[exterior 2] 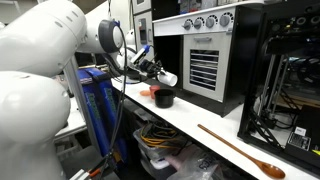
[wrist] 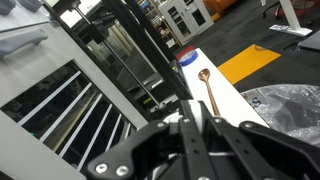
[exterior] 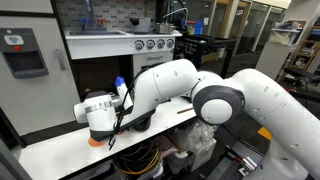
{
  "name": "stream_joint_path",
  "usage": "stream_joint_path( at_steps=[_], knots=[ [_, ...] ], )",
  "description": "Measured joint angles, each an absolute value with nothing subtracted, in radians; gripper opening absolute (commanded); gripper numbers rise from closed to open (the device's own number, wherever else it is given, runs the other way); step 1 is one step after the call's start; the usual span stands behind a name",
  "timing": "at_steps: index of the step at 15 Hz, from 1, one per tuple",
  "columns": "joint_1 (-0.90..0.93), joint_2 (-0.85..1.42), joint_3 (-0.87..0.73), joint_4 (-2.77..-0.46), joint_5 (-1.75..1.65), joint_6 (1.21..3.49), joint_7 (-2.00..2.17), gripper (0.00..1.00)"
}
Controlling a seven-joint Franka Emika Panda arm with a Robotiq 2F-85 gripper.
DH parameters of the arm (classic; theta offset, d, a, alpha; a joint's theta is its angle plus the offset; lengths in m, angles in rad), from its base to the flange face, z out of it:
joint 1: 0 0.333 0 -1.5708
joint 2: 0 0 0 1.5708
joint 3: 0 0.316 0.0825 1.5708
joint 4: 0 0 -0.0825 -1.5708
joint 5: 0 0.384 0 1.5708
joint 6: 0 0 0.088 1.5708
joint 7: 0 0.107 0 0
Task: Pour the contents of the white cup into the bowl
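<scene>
In an exterior view my gripper (exterior 2: 152,70) is shut on the small white cup (exterior 2: 168,78). It holds the cup tipped on its side just above the black bowl (exterior 2: 163,98) on the white table (exterior 2: 200,118). The wrist view shows a strip of the white cup (wrist: 193,108) pinched between the black fingers (wrist: 215,140) of my gripper (wrist: 197,125); the bowl is out of sight there. From the opposite side my arm's wrist (exterior: 100,117) hides the cup, and only a dark part of the bowl (exterior: 138,122) shows beside it. The cup's contents cannot be made out.
A salmon-red cup (exterior 2: 147,93) stands right next to the bowl, with a flat orange plate beside it. A wooden spoon (exterior 2: 240,150) lies farther along the table. A white oven (exterior 2: 205,55) stands behind the bowl. A black frame (exterior 2: 290,80) stands at the table's end.
</scene>
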State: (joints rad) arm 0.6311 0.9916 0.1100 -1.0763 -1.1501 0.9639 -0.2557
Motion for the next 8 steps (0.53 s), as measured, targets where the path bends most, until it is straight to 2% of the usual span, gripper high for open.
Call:
stream_joint_path(
  at_steps=[8],
  knots=[
    [0.632, 1.010, 0.111, -1.086, -1.244, 0.964, -0.407, 0.02]
  ],
)
